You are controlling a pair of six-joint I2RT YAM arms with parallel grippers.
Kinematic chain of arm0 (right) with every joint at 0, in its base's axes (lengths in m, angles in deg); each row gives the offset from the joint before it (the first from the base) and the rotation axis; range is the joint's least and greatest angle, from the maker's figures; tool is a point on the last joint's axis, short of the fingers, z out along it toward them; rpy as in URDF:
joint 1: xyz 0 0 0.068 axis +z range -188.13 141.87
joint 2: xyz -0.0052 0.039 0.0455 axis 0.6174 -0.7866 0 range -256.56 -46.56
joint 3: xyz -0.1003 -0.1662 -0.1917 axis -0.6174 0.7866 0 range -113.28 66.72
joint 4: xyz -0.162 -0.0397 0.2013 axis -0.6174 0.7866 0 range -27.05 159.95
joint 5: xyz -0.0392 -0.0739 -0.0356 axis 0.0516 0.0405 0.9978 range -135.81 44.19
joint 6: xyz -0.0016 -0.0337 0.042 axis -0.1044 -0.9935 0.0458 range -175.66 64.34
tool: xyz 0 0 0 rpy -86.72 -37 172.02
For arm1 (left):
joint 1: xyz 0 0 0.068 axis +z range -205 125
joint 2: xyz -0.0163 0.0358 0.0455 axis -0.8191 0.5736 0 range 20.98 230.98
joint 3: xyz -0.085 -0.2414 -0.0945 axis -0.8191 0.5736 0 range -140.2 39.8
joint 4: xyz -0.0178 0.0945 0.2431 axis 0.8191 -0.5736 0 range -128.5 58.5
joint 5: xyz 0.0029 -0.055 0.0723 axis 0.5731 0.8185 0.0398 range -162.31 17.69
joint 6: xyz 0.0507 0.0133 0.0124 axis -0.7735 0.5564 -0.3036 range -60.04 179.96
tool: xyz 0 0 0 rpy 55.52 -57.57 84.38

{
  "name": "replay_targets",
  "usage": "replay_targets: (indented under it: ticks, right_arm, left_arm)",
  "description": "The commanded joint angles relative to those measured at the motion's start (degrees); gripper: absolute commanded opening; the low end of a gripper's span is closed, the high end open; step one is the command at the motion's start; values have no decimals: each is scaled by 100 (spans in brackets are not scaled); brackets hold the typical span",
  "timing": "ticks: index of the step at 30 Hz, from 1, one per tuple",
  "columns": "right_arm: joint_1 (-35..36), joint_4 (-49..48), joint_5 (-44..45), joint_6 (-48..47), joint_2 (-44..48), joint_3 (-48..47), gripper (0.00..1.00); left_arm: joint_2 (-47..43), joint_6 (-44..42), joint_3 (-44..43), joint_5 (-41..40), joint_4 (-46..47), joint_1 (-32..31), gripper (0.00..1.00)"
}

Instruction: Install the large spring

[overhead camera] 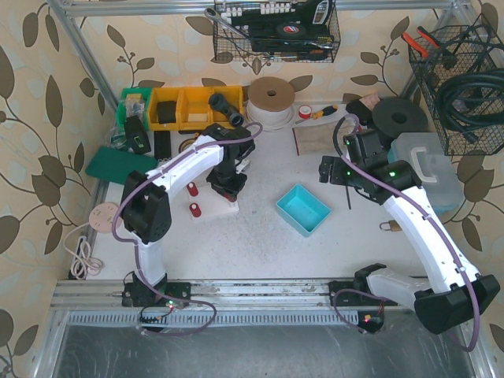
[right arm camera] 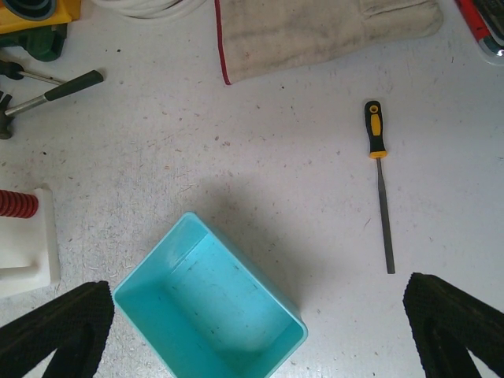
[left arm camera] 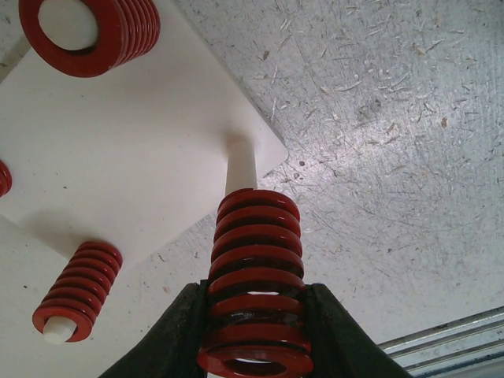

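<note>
Jaws of my left gripper (left arm camera: 253, 335) are clamped on the large spring (left arm camera: 253, 260); those of my right gripper (right arm camera: 260, 331) stand wide apart, holding nothing. On the table (overhead camera: 260, 244), the white block (left arm camera: 134, 150) sits left of the middle. The teal bin (overhead camera: 303, 209) sits near the middle, close to my right gripper. A glove (right arm camera: 315, 27) lies toward the far edge, and a file (right arm camera: 383, 197) lies right of the bin. The large spring's far end is over a white peg (left arm camera: 240, 165) at the block's corner, with bare peg showing between coil and block. A fat spring (left arm camera: 87, 31) and a thin spring (left arm camera: 79, 291) sit on other pegs of the block.
</note>
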Motion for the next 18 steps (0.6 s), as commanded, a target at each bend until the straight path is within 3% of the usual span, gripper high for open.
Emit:
replay_targets:
  ticks: [1,9,15,18]
  right_arm:
    - [-24,60,103,-93,-19,-7,99]
    - [-67,25,61,-104,-41,34,99]
    - [-70,-27,-11,-112,-100,68,99]
    - [-80,-71,-48,-119,-120,117,98]
  left_arm:
    - [-30,-199,-11,-144,-177,0,0]
    - [47,-279,78,-427,-146,0,0]
    - [293,-412,121,-183,163,0,0]
    - [395,-427,119,-54,257,0,11]
